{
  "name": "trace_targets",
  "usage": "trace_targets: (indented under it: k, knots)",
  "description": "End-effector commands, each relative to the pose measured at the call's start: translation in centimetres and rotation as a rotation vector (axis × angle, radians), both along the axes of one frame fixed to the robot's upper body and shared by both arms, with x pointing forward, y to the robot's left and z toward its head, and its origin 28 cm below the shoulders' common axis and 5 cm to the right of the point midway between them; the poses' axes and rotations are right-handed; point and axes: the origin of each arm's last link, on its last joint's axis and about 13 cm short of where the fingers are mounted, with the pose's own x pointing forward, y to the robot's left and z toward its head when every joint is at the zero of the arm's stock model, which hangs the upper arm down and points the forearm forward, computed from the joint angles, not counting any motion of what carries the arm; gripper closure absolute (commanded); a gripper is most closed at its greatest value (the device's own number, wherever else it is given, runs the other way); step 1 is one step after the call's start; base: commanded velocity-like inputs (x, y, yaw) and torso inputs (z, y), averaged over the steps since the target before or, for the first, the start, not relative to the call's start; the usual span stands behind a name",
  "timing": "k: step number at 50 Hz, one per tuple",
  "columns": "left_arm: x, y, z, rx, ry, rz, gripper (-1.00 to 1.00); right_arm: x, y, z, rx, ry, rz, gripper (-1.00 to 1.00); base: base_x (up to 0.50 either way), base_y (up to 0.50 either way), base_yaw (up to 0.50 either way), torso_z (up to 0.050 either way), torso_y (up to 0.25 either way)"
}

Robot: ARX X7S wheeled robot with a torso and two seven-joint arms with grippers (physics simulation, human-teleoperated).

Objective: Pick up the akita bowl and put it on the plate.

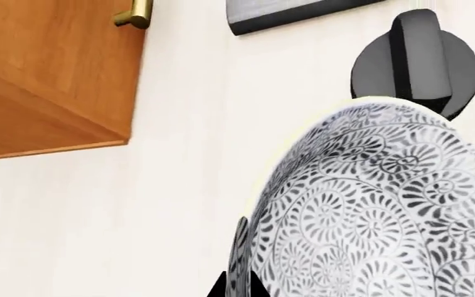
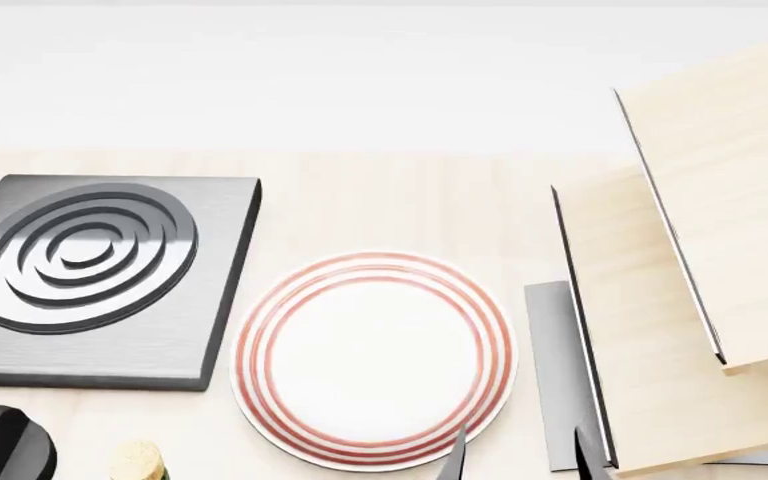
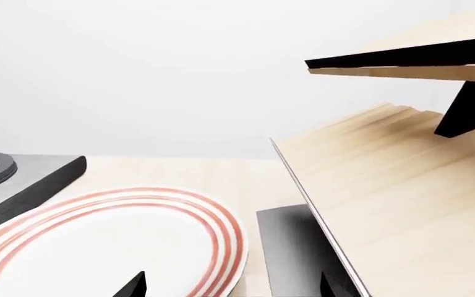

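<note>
Bowl at the left claw, plate bare on the counter.

Left wrist view: the deep white ceramic akita bowl (image 1: 386, 210) with dense grey-black floral pattern fills the lower right, dark left gripper (image 1: 237, 281) tips at its rim; whether they pinch it I cannot tell. Above sit a black round knob (image 1: 415, 65) and an orange wooden cabinet (image 1: 52, 74) with brass handle (image 1: 136, 15).

Head view: the flat white red-ringed plate (image 2: 373, 360) lies centre, between a dark grey square ringed burner (image 2: 97, 275) at left and pale wooden shelves (image 2: 684, 300) at right.

Right wrist view: the plate is lower left; right gripper (image 3: 233, 286) tips stand wide apart.
</note>
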Motion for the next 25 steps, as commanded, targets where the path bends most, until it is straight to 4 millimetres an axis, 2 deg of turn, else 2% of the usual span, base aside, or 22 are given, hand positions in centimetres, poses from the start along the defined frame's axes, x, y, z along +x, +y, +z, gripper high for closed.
trace_targets:
  k: [1, 12, 25]
  knots:
    - [0.0, 0.3, 1.9, 0.061, -0.084, 0.025, 1.0, 0.0, 0.0, -0.2, 0.001, 0.003, 0.001, -1.0, 0.0, 0.0, 0.0, 0.0, 0.0]
    - [0.4, 0.2, 3.3, 0.091, -0.211, 0.047, 1.0, 0.0, -0.1, -0.4, 0.004, 0.008, -0.002, -1.0, 0.0, 0.0, 0.0, 0.0, 0.0]
    - [1.4, -0.3, 3.7, 0.097, -0.338, 0.056, 1.0, 0.0, 0.0, -0.6, 0.002, 0.013, 0.002, -1.0, 0.0, 0.0, 0.0, 0.0, 0.0]
